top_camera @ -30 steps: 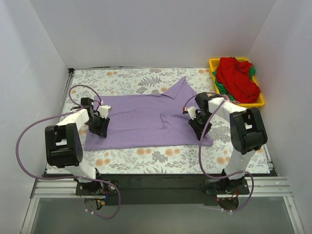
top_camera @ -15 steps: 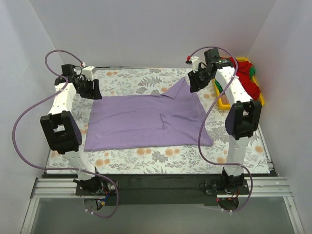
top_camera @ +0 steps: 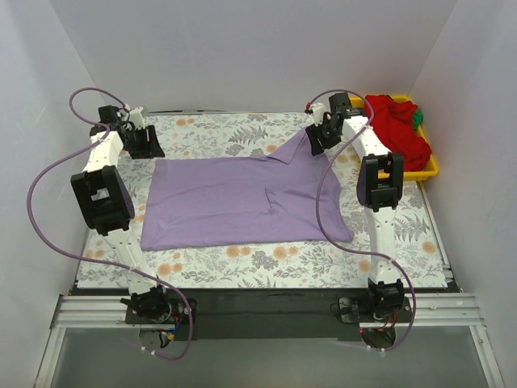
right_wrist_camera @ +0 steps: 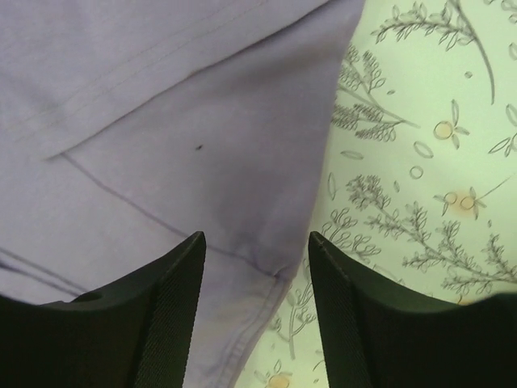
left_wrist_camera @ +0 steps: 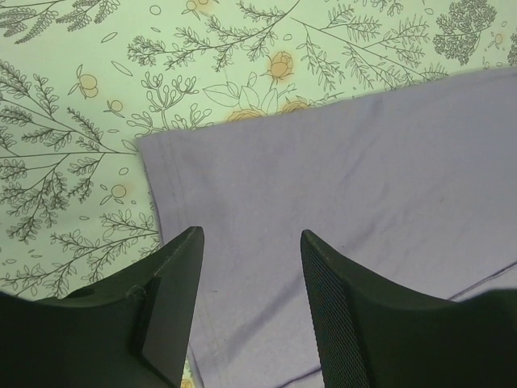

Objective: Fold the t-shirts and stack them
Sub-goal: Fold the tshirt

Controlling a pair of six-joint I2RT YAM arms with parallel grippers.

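Note:
The lavender-purple t-shirt [top_camera: 242, 198] lies spread flat on the floral cloth, one sleeve flap pointing to the far right. My left gripper [top_camera: 148, 144] hangs open over the shirt's far-left corner [left_wrist_camera: 242, 202], empty. My right gripper [top_camera: 317, 139] hangs open over the far-right sleeve edge [right_wrist_camera: 202, 137], empty. A red t-shirt [top_camera: 393, 129] lies heaped in the yellow tray [top_camera: 432, 167] at the far right, with a green t-shirt [top_camera: 418, 118] showing beside it. No pale pink shirt shows.
The floral-patterned cloth [top_camera: 242, 259] covers the table. White walls enclose the left, back and right sides. Purple cables loop from both arms. The arm bases stand on the dark rail at the near edge.
Both arms rose from the shirt's near middle sides and swung to its far corners. In the last half second they settled lower and closer over those corners.

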